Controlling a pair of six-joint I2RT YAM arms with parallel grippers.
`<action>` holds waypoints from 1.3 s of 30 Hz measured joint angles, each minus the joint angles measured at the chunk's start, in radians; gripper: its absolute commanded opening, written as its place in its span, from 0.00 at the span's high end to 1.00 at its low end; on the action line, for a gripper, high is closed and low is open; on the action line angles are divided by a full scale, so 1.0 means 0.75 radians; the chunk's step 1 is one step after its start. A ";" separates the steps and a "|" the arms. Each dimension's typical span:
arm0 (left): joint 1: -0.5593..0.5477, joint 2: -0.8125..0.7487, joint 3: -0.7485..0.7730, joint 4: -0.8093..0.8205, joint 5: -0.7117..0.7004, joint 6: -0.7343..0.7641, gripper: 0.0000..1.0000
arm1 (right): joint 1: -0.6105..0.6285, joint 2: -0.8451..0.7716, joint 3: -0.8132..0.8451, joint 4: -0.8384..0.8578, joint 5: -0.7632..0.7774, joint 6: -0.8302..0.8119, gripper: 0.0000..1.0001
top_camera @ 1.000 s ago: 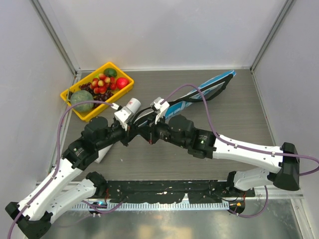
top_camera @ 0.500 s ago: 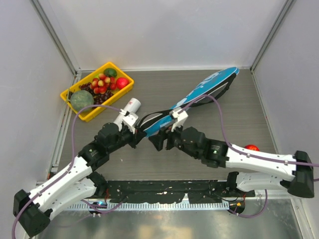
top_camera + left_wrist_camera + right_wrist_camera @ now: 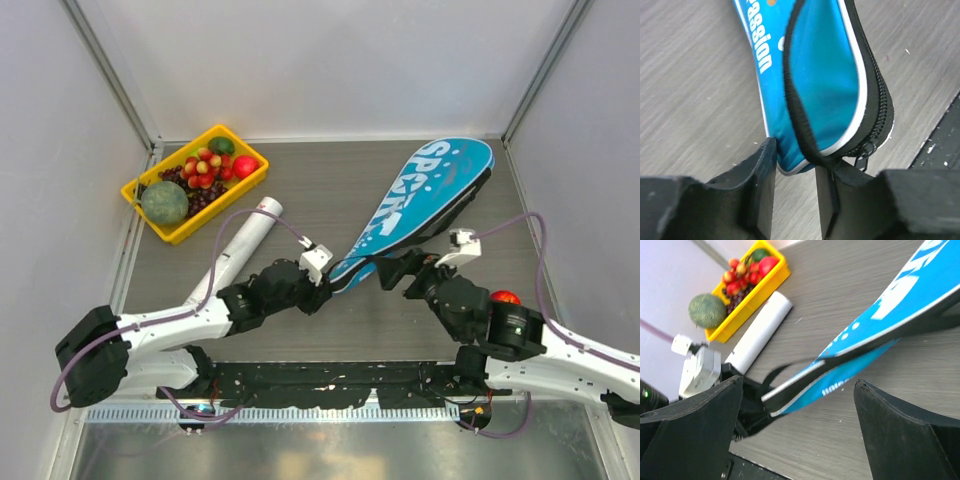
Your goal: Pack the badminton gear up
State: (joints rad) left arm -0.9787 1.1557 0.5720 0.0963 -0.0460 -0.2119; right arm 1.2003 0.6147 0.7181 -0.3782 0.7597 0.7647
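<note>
The blue bag (image 3: 420, 200) slants up off the surface (image 3: 330, 170), its zipped-up end between the left claw's (image 3: 795, 165) jaws; gripped or not, I cannot tell. The right claw (image 3: 797, 382) is released, so the next move is probably to let the bag down onto the table.

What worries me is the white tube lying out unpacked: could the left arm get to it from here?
Probably yes. The tube lies uncovered right beside the left arm; the left gripper would first have to come off the bag end it straddles.
</note>
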 measured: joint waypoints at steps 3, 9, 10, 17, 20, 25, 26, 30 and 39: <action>-0.064 0.045 -0.001 0.030 -0.002 -0.051 0.31 | 0.000 -0.117 0.001 -0.143 0.115 0.071 0.05; -0.109 0.040 -0.006 0.097 0.104 -0.144 0.00 | 0.000 -0.230 0.103 -0.394 0.249 0.114 0.04; -0.110 0.022 -0.006 0.096 0.109 -0.155 0.00 | 0.000 -0.229 0.123 -0.424 0.259 0.118 0.05; -0.110 -0.214 0.131 -0.150 -0.014 -0.077 0.00 | 0.000 -0.197 0.218 -0.679 0.308 0.199 0.04; -0.110 -0.335 0.289 -0.314 -0.140 -0.020 0.01 | 0.000 -0.155 0.283 -0.767 0.293 0.211 0.05; -0.109 -0.573 0.460 -0.510 -0.306 0.031 0.00 | -0.001 -0.100 0.391 -0.849 0.218 0.199 0.05; -0.109 -0.625 0.475 -0.538 -0.332 0.039 0.00 | 0.000 -0.098 0.398 -0.856 0.198 0.191 0.04; -0.109 -0.832 0.482 -0.634 -0.431 0.038 0.00 | 0.000 -0.116 0.401 -0.864 0.128 0.153 0.05; -0.109 -1.087 0.461 -0.813 -0.586 -0.021 0.01 | 0.000 -0.286 0.375 -0.801 0.086 0.043 0.05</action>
State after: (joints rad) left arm -1.0607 0.3401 0.9176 -0.5133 -0.4854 -0.2276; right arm 1.2003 0.4004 0.9997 -0.9787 0.8246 0.7967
